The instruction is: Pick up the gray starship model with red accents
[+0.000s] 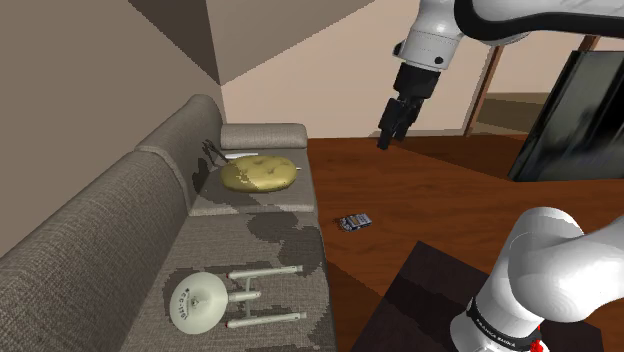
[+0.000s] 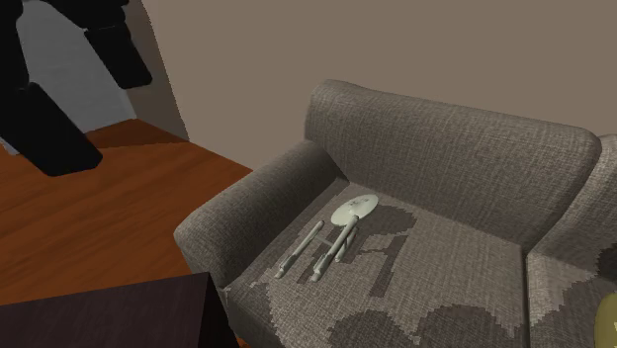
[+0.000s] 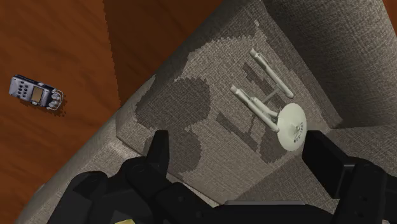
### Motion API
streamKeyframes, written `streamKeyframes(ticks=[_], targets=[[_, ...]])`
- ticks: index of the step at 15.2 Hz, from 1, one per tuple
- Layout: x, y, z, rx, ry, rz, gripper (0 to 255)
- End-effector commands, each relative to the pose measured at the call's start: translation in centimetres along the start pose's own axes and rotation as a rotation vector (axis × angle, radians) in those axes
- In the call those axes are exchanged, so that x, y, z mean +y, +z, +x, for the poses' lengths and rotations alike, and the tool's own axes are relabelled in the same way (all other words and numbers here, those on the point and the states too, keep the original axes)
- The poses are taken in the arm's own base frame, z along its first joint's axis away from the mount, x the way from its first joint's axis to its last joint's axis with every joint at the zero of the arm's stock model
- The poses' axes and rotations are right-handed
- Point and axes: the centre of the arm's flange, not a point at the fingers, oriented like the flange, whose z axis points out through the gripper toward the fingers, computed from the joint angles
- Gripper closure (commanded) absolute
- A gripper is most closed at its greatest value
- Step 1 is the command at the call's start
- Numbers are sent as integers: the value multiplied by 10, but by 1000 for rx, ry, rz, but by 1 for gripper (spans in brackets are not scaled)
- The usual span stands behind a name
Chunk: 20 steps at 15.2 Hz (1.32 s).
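Hovering above the wooden floor (image 1: 420, 190) beside a grey woven sofa (image 1: 110, 230), the black jaws are standing apart, gripping nothing. The pale grey starship model (image 1: 232, 293) is lying flat on the sofa's seat near one armrest, its saucer toward the backrest and its twin nacelles pointing toward the seat's front edge. Markings on the saucer are too small to read. A yellow cushion (image 1: 258, 172) is resting on the far seat. A small grey gadget (image 3: 37, 94) is lying on the floor, well apart from the model.
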Motion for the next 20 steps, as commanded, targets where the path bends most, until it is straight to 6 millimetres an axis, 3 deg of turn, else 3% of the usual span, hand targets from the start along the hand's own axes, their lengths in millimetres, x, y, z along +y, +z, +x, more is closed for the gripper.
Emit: streamKeyframes(ticks=[1, 20], targets=[[0, 0, 0, 0, 0, 0, 0], [-124, 217, 59, -14, 246, -72, 0]])
